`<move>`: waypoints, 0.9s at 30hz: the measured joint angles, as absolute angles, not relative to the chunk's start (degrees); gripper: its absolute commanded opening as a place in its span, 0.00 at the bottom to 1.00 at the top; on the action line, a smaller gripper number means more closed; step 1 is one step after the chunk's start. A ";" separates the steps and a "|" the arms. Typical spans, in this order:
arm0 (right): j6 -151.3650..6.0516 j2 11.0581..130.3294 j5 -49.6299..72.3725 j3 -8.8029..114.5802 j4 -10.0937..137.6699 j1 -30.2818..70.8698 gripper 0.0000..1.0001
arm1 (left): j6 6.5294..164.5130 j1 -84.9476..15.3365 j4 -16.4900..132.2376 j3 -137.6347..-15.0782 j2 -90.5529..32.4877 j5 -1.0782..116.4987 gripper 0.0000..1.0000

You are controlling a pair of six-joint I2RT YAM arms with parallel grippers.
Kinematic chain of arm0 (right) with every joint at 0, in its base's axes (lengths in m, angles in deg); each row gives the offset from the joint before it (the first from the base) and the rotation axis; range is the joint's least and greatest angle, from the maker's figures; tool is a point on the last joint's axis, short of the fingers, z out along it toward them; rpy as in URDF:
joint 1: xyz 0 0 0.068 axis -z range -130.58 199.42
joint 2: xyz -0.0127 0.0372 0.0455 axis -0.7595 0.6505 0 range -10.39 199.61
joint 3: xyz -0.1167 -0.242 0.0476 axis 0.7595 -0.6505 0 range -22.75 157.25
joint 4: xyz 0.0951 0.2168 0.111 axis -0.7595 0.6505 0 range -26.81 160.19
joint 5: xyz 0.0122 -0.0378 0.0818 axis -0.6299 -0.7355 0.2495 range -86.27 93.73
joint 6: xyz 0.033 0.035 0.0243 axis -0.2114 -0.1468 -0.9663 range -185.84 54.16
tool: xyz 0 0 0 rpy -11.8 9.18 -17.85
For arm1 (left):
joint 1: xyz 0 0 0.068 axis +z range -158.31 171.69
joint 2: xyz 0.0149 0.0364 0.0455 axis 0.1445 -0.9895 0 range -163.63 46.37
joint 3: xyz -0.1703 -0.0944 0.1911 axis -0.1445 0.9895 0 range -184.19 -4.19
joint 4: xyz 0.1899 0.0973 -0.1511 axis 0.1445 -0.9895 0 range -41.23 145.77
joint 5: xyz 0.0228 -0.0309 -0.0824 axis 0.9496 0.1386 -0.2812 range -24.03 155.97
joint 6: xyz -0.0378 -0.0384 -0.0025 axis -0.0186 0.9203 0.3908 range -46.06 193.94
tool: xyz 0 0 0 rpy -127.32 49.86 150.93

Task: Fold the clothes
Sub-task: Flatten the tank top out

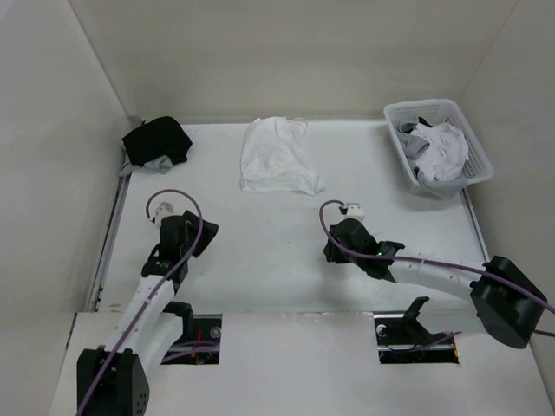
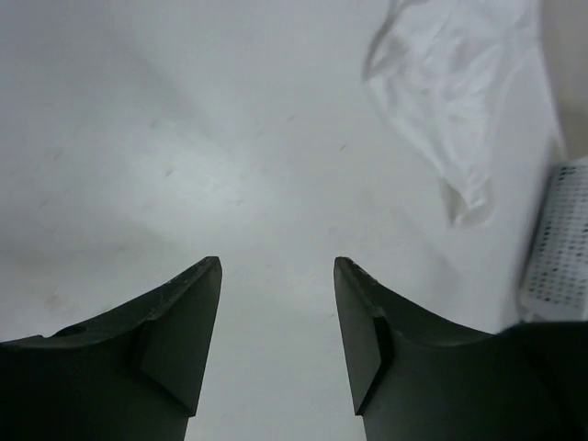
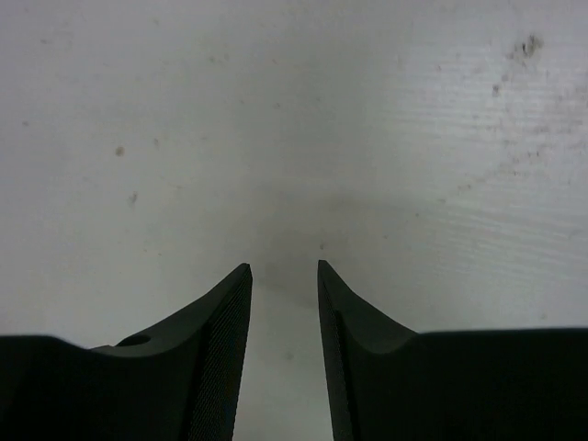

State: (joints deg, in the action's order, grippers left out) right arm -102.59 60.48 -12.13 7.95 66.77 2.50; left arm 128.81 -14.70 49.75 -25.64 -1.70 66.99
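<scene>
The clothes lie in three places. A white tank top [image 1: 277, 158] sits loosely folded at the back middle of the table, and it shows at the upper right of the left wrist view [image 2: 450, 101]. A black garment [image 1: 156, 141] is bunched in the back left corner. More white and grey clothes [image 1: 440, 149] fill the basket. My left gripper [image 1: 201, 236] [image 2: 277, 266] hangs open over bare table, well short of the tank top. My right gripper [image 1: 342, 247] [image 3: 283, 268] is open by a narrower gap, also over bare table, with nothing between its fingers.
A white lattice basket [image 1: 395, 117] stands at the back right, its side visible in the left wrist view [image 2: 560, 248]. White walls close in the table on the left, back and right. The table [image 1: 260, 260] between the arms is white with small dark specks.
</scene>
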 measured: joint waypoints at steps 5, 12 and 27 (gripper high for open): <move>-107.08 60.29 -13.48 8.43 67.18 2.33 0.10 | 127.85 -15.49 47.54 -20.81 0.92 69.11 0.47; -107.67 72.59 -13.85 20.67 63.58 5.81 0.20 | 125.95 -25.54 53.95 -35.08 -25.15 79.88 0.31; -106.35 74.71 -10.95 20.15 55.42 12.14 0.25 | 108.40 -31.33 56.20 -82.38 -66.64 85.83 0.25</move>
State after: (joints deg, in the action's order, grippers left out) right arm -106.35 74.71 -10.95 20.15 55.42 12.14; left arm 108.40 -31.33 56.20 -82.38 -66.64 85.83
